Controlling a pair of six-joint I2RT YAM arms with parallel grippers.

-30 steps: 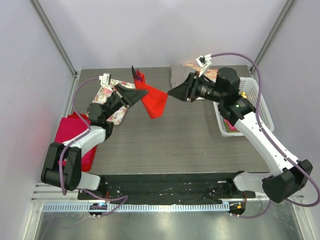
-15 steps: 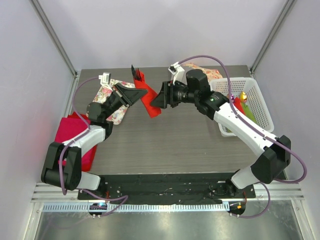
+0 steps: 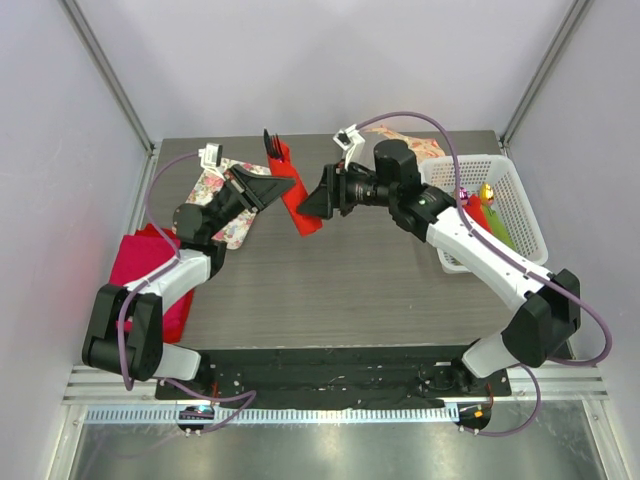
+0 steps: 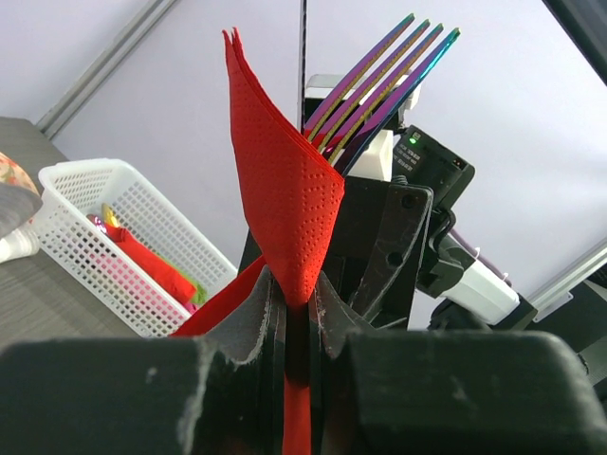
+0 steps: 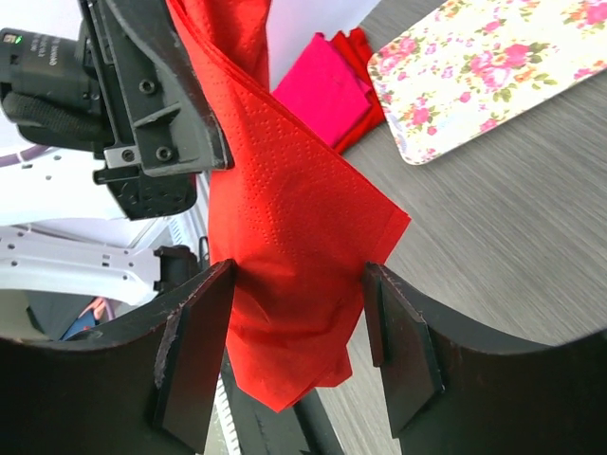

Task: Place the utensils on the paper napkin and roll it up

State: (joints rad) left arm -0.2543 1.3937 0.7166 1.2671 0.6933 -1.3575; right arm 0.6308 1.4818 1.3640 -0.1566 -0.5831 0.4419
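Red paper napkin (image 5: 285, 237), an iridescent fork (image 4: 384, 76) showing behind it, is pinched in the clenched left gripper (image 4: 299, 318) above the worktop (image 3: 350, 290). The right gripper (image 5: 302, 322) is released, its jaws either side of the napkin's drooping lower end.

The paper napkin (image 4: 285, 199) looks matt and dimpled, the metal fork (image 4: 379, 74) glossy, the plastic basket (image 4: 66, 213) smooth.

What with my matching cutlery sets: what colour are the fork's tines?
Iridescent rainbow, shading purple, blue-green and gold; the left wrist view shows the fork best.
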